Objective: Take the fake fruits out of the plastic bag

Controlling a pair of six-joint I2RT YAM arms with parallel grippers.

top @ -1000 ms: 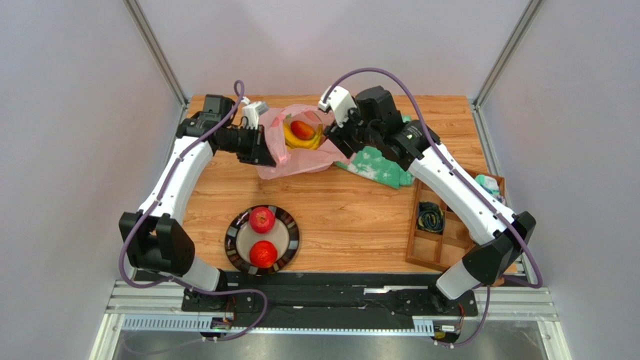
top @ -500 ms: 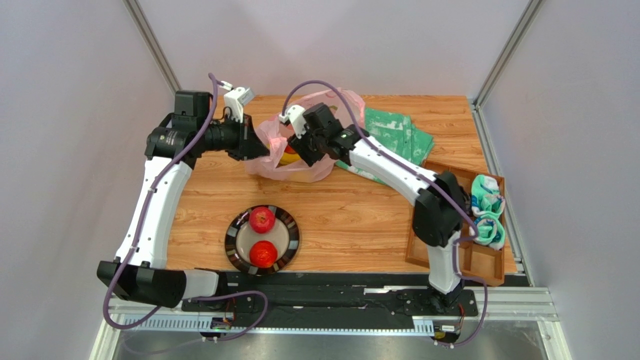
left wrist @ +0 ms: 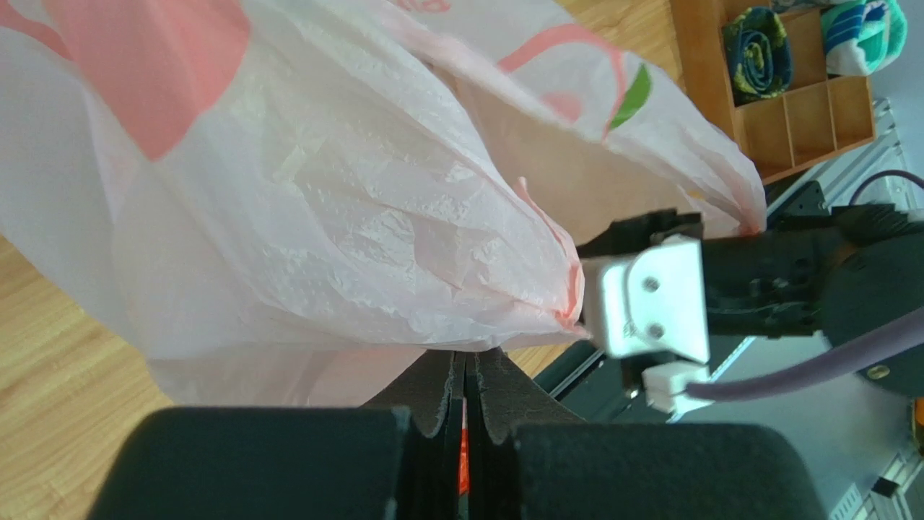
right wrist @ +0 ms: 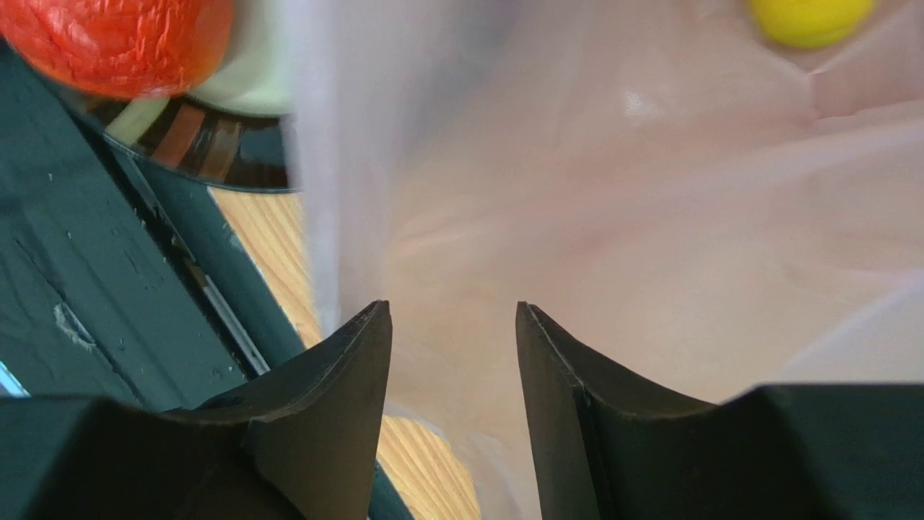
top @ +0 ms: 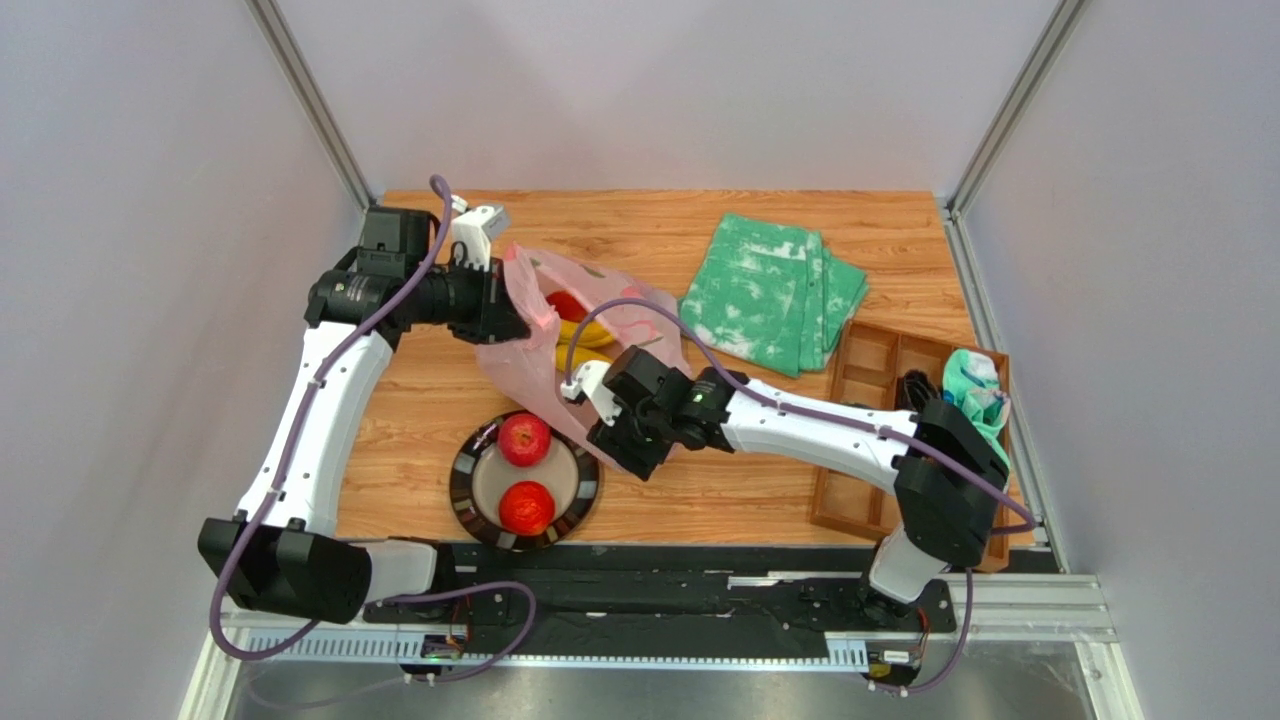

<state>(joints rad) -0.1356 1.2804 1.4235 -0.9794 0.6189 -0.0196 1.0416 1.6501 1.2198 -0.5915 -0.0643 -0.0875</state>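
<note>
The pink plastic bag (top: 520,354) stretches from back left down toward the plate. A red fruit (top: 564,306) and yellow bananas (top: 589,339) show at its mouth. My left gripper (top: 507,311) is shut on the bag's rim; in the left wrist view its jaws (left wrist: 464,358) pinch the film (left wrist: 325,217). My right gripper (top: 604,425) is at the bag's near end, jaws apart. In the right wrist view (right wrist: 450,314) pink film (right wrist: 651,217) fills the gap, with a yellow fruit (right wrist: 808,16) beyond. Two red fruits (top: 525,440) (top: 526,507) lie on the dark plate (top: 469,483).
A folded green-and-white cloth (top: 769,293) lies at the back right. A wooden compartment tray (top: 879,353) stands along the right edge with rolled cloths (top: 977,398) in it. The right wrist view shows the plate's rim (right wrist: 217,152) and the black base rail (right wrist: 98,282).
My right arm swung from the bag's far side round to its near end by the plate, jaws narrowing. The bag got drawn out toward the front. The green cloth is now uncovered.
</note>
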